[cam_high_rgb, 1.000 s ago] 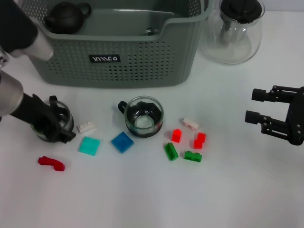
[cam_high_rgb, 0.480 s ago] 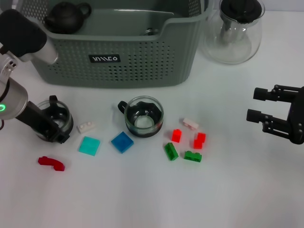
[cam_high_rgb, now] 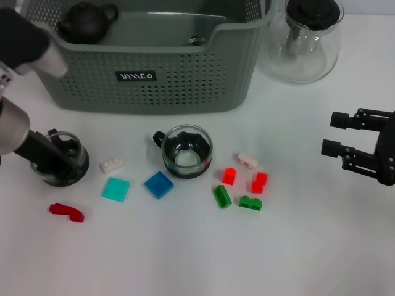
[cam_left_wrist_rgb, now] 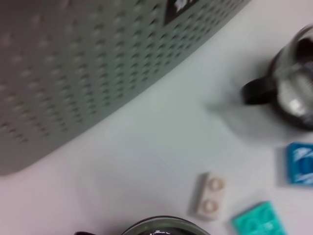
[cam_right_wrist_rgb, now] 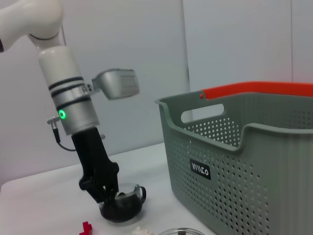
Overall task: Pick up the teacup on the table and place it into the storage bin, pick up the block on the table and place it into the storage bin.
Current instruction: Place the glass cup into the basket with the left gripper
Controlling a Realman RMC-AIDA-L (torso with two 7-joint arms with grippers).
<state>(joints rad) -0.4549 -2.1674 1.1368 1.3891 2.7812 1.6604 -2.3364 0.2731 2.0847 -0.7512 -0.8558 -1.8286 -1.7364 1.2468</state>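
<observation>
A: Head view. What stands on the table (cam_high_rgb: 321,246)?

B: The storage bin (cam_high_rgb: 185,80) stands at the far edge, a dark teapot (cam_high_rgb: 86,22) in its far-left corner. A glass carafe (cam_high_rgb: 303,38) stands just to the right of the bin. One teacup (cam_high_rgb: 62,160) sits at front left, a second teacup (cam_high_rgb: 183,151) near the centre, both on the table and outside the bin.

A: And the blocks?

B: A white block (cam_high_rgb: 112,164), a teal tile (cam_high_rgb: 116,189) and a blue tile (cam_high_rgb: 159,184) lie between the two cups. A red piece (cam_high_rgb: 66,211) lies nearest the front, on the left. Red blocks (cam_high_rgb: 229,176), green blocks (cam_high_rgb: 222,197) and a pale block (cam_high_rgb: 247,160) lie to the right of the centre cup.

A: Grippers?

B: The left gripper (cam_high_rgb: 58,163) reaches into the left teacup; whether its fingers grip the wall cannot be told. The right gripper (cam_high_rgb: 336,134) hovers at the right edge, well apart from everything, fingers partly open and holding nothing.

A: Left wrist view?

B: The bin's perforated wall fills one side. The white block, both tiles and the centre cup show on the table, with the rim of the near teacup at the frame edge.

A: Right wrist view?

B: The left arm descends steeply, its gripper tip inside the teacup, which rests on the table beside the bin.
</observation>
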